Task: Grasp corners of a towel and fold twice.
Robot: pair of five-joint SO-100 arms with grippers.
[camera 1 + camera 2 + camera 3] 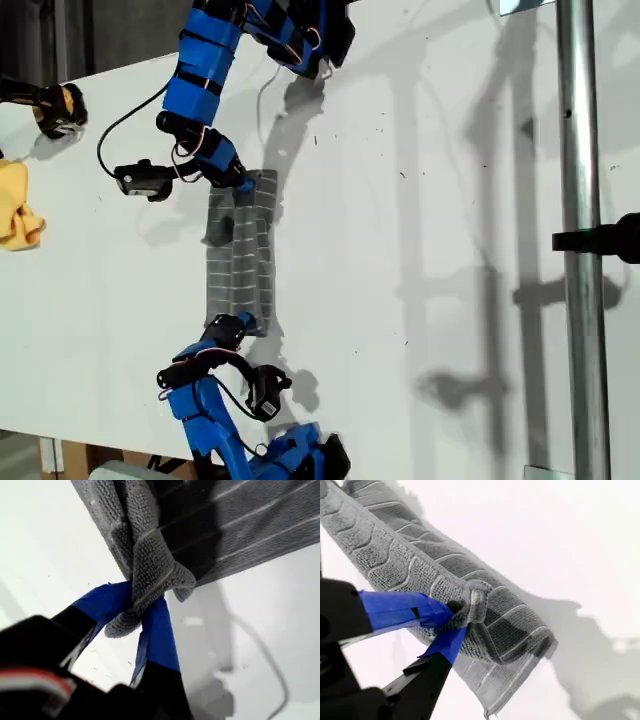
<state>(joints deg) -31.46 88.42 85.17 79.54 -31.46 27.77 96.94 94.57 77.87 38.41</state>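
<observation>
The towel (pixel 242 252) lies folded into a long narrow band on the white tabletop (pixel 420 250), stretched between the two blue arms. At one end, my first gripper (pixel 142 611) has its taped fingers (pixel 159 635) clamped on a bunched grey corner (pixel 150 577). At the other end, my second gripper (pixel 454 619) pinches a rolled fold of the towel, lifting that edge. A yellow cloth (pixel 16 205) lies well apart from the towel.

1. You have a yellow cloth (pixel 17 205), crumpled, at the exterior view's left edge, on the white table (pixel 420 250).
2. A metal pole (pixel 583 240) runs top to bottom near the exterior view's right side.
3. A black clamp (pixel 600 240) grips that pole.
</observation>
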